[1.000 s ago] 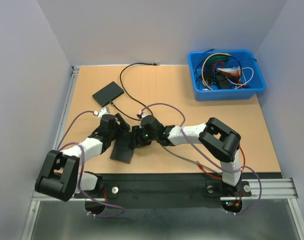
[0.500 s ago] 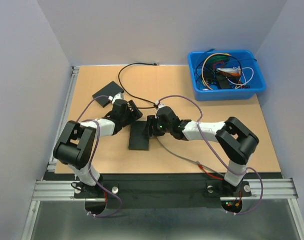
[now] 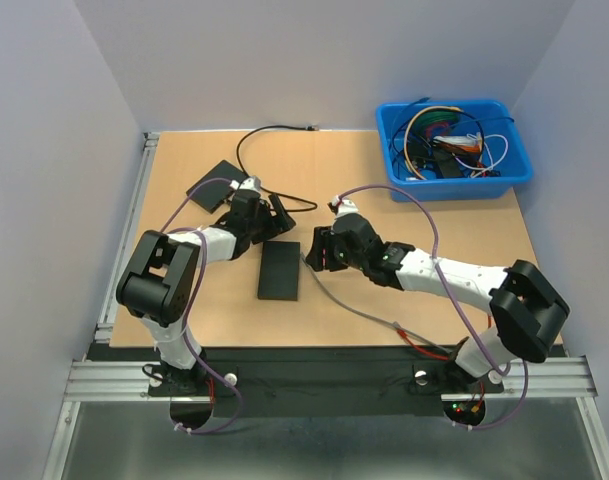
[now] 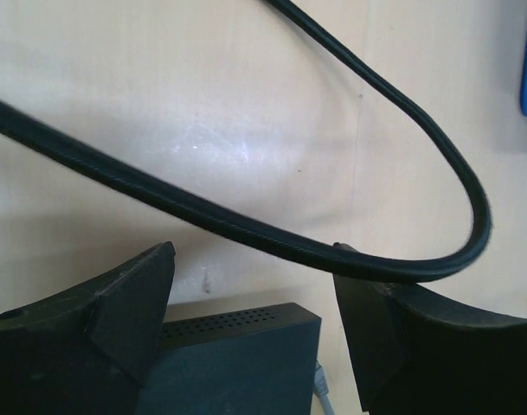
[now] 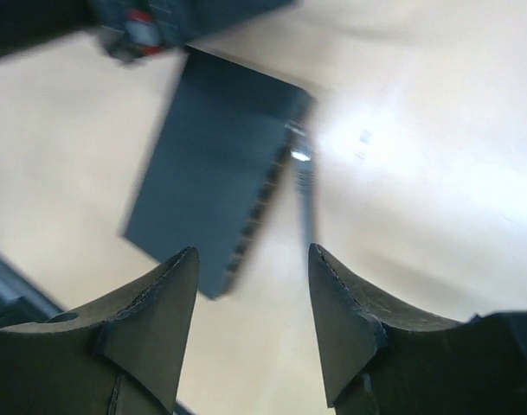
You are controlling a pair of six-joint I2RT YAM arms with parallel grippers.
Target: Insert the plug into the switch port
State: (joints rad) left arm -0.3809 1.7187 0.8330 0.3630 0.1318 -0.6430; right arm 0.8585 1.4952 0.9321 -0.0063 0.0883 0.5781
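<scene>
The black switch (image 3: pixel 279 270) lies flat on the table. It also shows in the left wrist view (image 4: pixel 228 363) and the right wrist view (image 5: pixel 220 173). A grey cable (image 3: pixel 349 305) ends in a clear plug (image 5: pixel 299 151) at the switch's far right corner, against its port side. I cannot tell if the plug is seated. My left gripper (image 3: pixel 274 215) (image 4: pixel 254 259) is open and empty just beyond the switch's far end, with a black cable (image 4: pixel 246 229) crossing in front of it. My right gripper (image 3: pixel 319 250) (image 5: pixel 253 255) is open and empty just right of the plug.
A second flat black box (image 3: pixel 219 180) lies at the far left, with the black cable (image 3: pixel 246 145) looping from it across the back. A blue bin (image 3: pixel 399 185) full of wires stands at the far right. The grey cable trails toward the near edge.
The switch slid right and away from the near edge, then stayed put. Both grippers have drawn back from it: the left toward the far end, the right toward the right.
</scene>
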